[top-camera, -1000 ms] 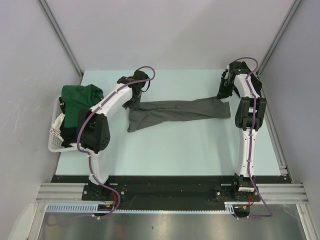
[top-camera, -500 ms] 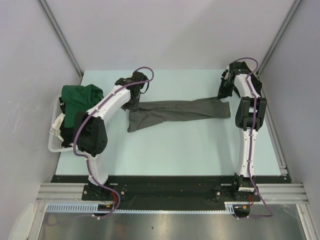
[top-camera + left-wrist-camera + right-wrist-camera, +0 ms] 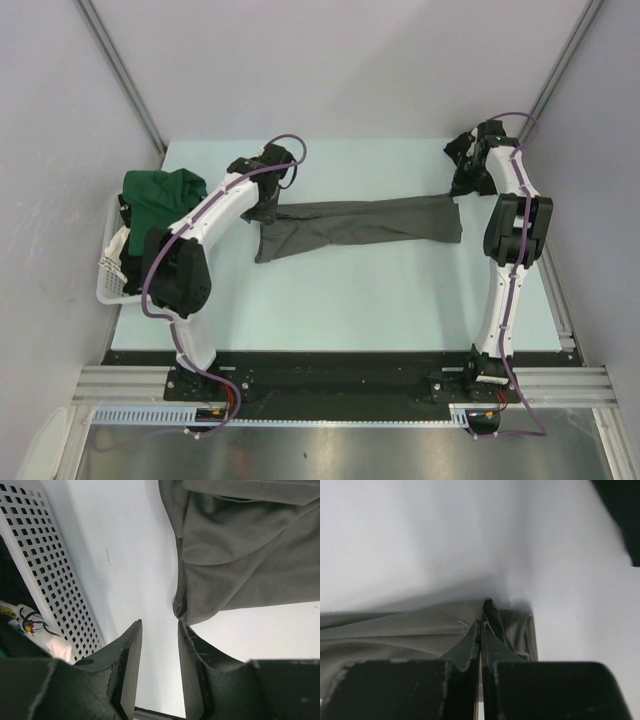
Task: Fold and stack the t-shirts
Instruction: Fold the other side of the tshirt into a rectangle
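Pinching one end of the grey t-shirt (image 3: 360,225), the right hand (image 3: 480,624) is fully closed. In its wrist view the two fingers (image 3: 462,655) meet with a small peak of grey cloth caught at their tips, and the fabric bunches into folds just to the right of them. In the overhead view this grip lies at the upper right of the pale counter (image 3: 380,300), where the shirt's end lifts slightly toward the arm.

The shirt itself runs as a long, narrow, rumpled band across the middle of the frame, from that pinched end to a wider, looser part at centre left. The left hand (image 3: 159,623) is at that end. Its jaws stand partly open with bare counter showing in the gap between them. The shirt's folded edge comes down to the tip of the finger on the right side of the wrist view, but no cloth lies between the fingers.

At the left edge of the overhead frame a white perforated basket (image 3: 108,285) holds the green t-shirt (image 3: 160,195), heaped over its far rim. In the left wrist view, a patterned white cloth (image 3: 22,622) shows behind the basket wall.
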{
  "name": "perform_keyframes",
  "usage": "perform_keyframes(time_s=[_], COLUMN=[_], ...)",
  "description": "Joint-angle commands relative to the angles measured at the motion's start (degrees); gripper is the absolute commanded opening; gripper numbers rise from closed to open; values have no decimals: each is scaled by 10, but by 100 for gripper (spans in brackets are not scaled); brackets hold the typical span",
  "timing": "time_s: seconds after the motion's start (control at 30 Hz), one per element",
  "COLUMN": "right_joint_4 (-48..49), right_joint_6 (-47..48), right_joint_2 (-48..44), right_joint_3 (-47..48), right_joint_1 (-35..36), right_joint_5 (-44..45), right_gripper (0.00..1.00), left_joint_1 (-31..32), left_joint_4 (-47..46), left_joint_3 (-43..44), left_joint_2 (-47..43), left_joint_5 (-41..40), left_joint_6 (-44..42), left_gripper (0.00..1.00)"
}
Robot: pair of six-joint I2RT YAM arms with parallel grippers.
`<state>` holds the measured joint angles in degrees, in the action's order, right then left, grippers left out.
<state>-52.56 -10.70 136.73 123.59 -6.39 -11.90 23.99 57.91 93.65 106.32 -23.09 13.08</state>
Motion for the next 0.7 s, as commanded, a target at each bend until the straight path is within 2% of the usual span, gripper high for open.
perform_keyframes(time_s=[0.0,0.3,0.4,0.43,0.47,0.5,0.67], right_joint_4=[15,25,25,25,24,23,14], right_joint_6=[-2,-5,-6,-6,-6,-8,-13], right_joint_2=[-53,-52,-42,-39,-37,-35,-45], right_joint_3=[-14,-38,-34,-34,-32,-26,-13], right_joint_1=[-13,-27,-27,-27,-26,-26,-23], right_joint_5=[15,6,3,1,0,4,3], right_gripper=[0,1,10,20,53,99,100], left_joint_1=[5,7,8,10,9,11,13], left_joint_4=[-8,-4,-1,-1,-1,-2,-15], left_joint_3=[-12,-22,-21,-21,-21,-22,-29], left_joint_2=[-42,-58,-58,-58,-57,-56,-42], left_joint_5=[8,6,8,9,10,11,23], left_joint_6=[7,12,18,19,20,22,32], left_gripper=[40,39,40,39,39,40,40])
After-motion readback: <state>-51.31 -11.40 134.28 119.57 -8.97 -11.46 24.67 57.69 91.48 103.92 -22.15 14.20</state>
